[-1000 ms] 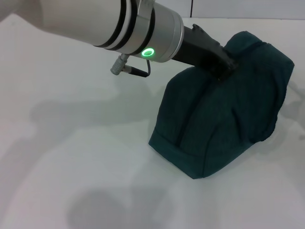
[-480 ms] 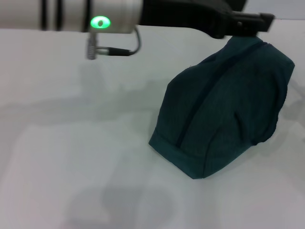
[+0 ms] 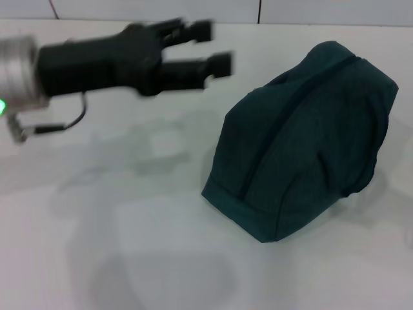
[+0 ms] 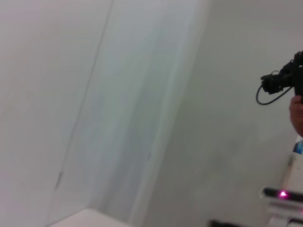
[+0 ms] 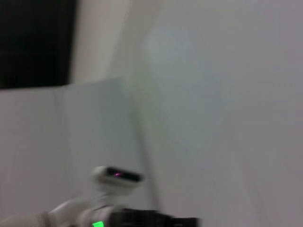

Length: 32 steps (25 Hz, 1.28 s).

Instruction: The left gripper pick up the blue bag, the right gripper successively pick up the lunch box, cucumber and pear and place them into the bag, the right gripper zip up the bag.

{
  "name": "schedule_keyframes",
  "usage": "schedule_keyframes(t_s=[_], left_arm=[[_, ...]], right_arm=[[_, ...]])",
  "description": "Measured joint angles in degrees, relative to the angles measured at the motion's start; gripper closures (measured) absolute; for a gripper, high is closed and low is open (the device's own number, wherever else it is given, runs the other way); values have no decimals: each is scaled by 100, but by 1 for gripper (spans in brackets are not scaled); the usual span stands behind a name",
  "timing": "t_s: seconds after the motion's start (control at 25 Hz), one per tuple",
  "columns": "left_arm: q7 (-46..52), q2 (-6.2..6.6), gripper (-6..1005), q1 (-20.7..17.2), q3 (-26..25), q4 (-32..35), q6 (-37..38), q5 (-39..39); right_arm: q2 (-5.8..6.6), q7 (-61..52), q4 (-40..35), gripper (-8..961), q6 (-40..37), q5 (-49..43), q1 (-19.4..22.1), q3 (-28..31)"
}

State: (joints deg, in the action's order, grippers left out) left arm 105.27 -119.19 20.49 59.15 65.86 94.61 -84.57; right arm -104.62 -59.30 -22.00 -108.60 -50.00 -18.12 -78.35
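Note:
The blue bag (image 3: 306, 139) sits slumped on the white table at the right of the head view, and its dark zipper line (image 3: 271, 129) runs up its top. My left gripper (image 3: 214, 46) hovers above the table, to the left of the bag and apart from it. Its two black fingers (image 3: 193, 29) are spread, it is open, and nothing is between them. The lunch box, cucumber and pear are out of view. My right gripper just shows at the bottom edge of the left wrist view.
The white table (image 3: 129, 226) stretches left of and in front of the bag. The left wrist view shows pale walls and a black camera (image 4: 279, 82) on a cable. In the right wrist view, a wall and my left arm's green light (image 5: 97, 223) appear.
My left arm has drawn back to the left, away from the top of the bag. Its gripper now hangs free and open. The bag has stayed in place.

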Motion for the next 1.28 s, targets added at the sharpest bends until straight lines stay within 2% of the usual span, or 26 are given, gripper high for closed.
schedule_keyframes(t_s=[0.16, 0.4, 0.44, 0.52, 0.72, 0.88, 1.28], left_arm=[[-1079, 59, 105, -259, -374, -767, 500, -456], [-2197, 21, 105, -587, -431, -1449, 545, -1162], [-2311, 21, 105, -606, -450, -1594, 539, -1251], [-2554, 23, 107, -611, -471, -1873, 538, -1450], [-3209, -6, 109, -583, -476, -2448, 476, -2088], [-3505, -8, 111, -567, -479, -2787, 227, -2310], [-3646, 12, 112, -622, -484, -2874, 101, -2358]], right_arm=[[-15, 146, -324, 84, -135, -777, 94, 1], [-264, 771, -325, 85, 272, -1647, 300, 4], [-264, 771, -325, 85, 272, -1647, 300, 4], [-434, 1079, -269, 85, 678, -1853, 497, 2], [-590, 1480, 14, 85, 1274, -2192, 580, -2], [-703, 1642, 233, 85, 1771, -2440, 569, 1], [-738, 1805, 274, 85, 1952, -2437, 670, 162]])
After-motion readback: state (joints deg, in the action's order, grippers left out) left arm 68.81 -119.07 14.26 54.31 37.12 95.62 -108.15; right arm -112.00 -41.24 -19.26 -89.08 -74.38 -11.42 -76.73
